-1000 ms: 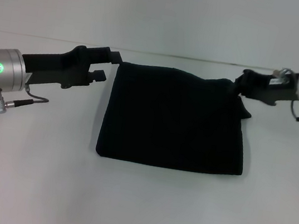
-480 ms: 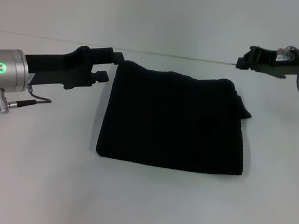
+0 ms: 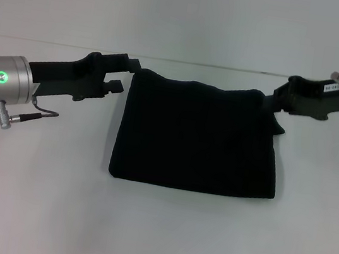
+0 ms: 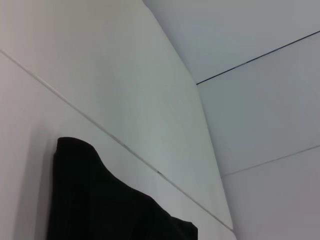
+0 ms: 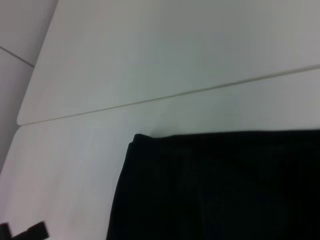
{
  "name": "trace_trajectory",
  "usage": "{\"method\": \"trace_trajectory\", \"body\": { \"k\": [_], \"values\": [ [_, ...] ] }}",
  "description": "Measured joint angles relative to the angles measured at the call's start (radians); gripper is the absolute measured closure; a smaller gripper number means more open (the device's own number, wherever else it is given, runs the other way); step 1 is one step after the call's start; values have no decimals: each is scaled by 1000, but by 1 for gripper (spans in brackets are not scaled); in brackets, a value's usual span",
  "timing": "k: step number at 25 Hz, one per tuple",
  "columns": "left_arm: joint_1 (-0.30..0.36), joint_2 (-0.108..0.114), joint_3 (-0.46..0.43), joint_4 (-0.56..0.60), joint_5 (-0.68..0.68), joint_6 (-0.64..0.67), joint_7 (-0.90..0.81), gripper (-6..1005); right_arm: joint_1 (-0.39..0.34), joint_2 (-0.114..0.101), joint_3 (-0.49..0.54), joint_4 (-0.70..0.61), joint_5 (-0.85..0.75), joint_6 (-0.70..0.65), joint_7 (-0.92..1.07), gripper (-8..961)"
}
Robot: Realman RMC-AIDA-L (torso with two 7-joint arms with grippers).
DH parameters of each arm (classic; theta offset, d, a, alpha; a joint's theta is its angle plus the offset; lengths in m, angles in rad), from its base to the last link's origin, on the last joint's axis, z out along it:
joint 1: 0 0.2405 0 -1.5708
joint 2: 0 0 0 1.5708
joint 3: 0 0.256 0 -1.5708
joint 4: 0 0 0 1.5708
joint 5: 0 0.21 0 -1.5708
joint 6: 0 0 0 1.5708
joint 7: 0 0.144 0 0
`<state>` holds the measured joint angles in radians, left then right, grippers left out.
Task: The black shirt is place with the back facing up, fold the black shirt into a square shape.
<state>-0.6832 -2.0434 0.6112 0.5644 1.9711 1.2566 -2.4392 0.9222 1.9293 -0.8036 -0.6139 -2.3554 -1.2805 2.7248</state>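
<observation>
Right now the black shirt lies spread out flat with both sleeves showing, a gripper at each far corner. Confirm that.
Not quite. The head view shows the black shirt already folded into a compact, roughly square bundle with no sleeves spread out. The rest stands: the left gripper is at its far left corner and the right gripper at its far right corner.
</observation>
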Motion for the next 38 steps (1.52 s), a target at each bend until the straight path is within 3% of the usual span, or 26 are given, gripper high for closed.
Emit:
{"method": "trace_trajectory", "body": {
  "k": [5,17,27,38],
  "values": [
    [-2,-4,0,0,0,-15,3,267,-1,9,9,68,0,18,25,783],
    [-15,-9,0,0,0,-26,5,267,14,76,8,161,1,210,26,555],
    [-25,-13,0,0,-2,-39,5,267,10,90,16,216,24,319,27,561],
    [-17,-13,0,0,-3,-61,5,266,-14,80,18,215,77,251,27,563]
  ]
}}
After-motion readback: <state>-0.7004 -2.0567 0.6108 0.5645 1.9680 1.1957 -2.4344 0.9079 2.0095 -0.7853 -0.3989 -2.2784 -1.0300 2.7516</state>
